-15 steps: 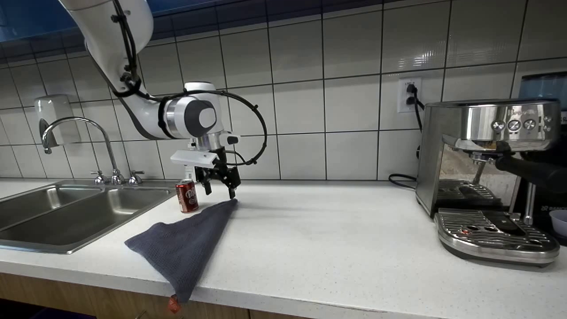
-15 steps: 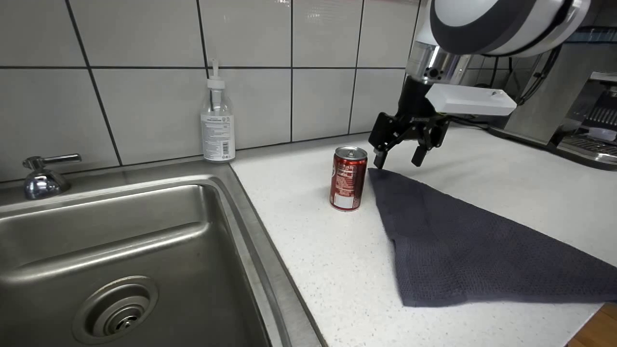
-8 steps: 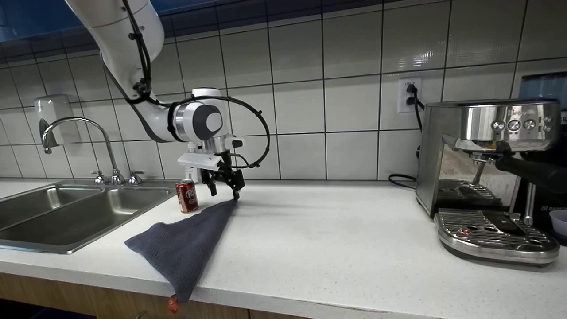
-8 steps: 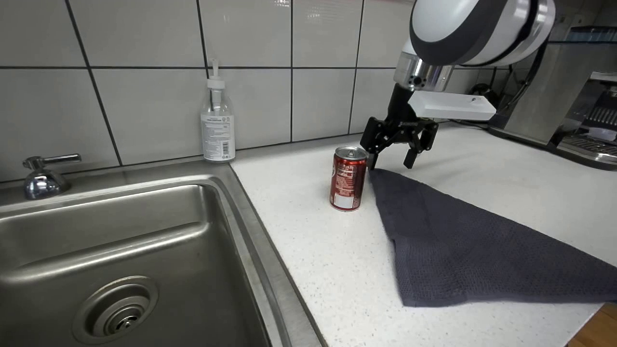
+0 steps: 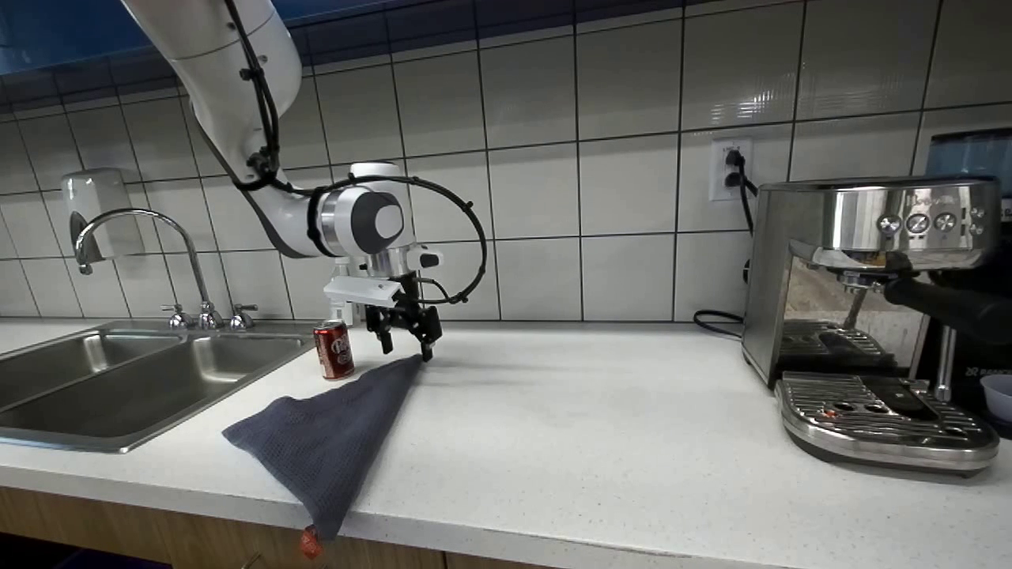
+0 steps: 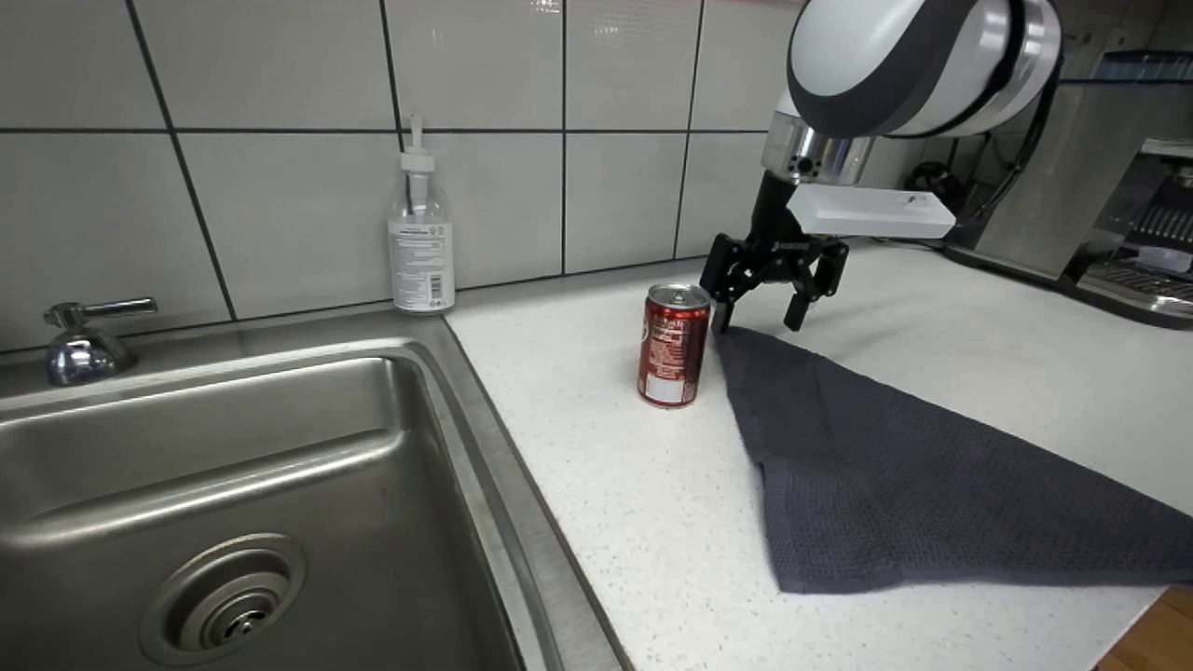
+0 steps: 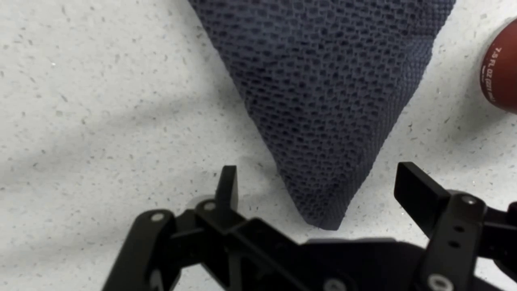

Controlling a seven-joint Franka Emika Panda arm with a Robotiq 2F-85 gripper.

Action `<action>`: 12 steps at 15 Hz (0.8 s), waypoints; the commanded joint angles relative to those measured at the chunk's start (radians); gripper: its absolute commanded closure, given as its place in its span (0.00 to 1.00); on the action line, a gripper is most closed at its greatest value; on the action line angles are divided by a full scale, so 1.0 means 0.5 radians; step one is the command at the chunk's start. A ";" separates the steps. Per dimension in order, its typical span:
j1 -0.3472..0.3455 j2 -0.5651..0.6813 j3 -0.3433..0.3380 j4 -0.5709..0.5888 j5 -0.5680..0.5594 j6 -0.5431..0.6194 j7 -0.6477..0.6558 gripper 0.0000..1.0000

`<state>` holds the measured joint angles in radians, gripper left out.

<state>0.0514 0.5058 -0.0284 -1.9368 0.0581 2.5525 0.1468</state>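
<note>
My gripper (image 5: 407, 352) is open and empty, pointing down just above the counter. In the wrist view its two fingers (image 7: 316, 178) stand apart on either side of the narrow corner of a dark blue-grey waffle cloth (image 7: 323, 89), with bare counter visible between each finger and the cloth. The cloth lies folded in a triangle in both exterior views (image 5: 324, 442) (image 6: 895, 485), its far end hanging over the counter's front edge with a red tag (image 5: 311, 543). A red soda can (image 6: 674, 345) stands upright beside the cloth, close to the gripper; it partly shows in the wrist view (image 7: 503, 72).
A steel sink (image 6: 508, 503) with a faucet (image 5: 150, 213) is set into the counter beyond the can. A clear pump bottle (image 6: 421, 261) stands by the tiled wall. An espresso machine (image 5: 870, 213) stands at the counter's opposite end.
My gripper has shifted slightly lower, rightward in an exterior view with the coffee machine and leftward in an exterior view with the sink close up. It stays open. Cloth and can have not moved.
</note>
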 commanded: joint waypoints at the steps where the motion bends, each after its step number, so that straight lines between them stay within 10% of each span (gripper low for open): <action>1: 0.014 0.021 -0.018 0.071 -0.034 -0.091 0.059 0.00; 12: 0.020 0.056 -0.034 0.090 -0.044 -0.083 0.071 0.00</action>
<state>0.0514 0.5170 -0.0336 -1.9293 0.0581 2.5404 0.1473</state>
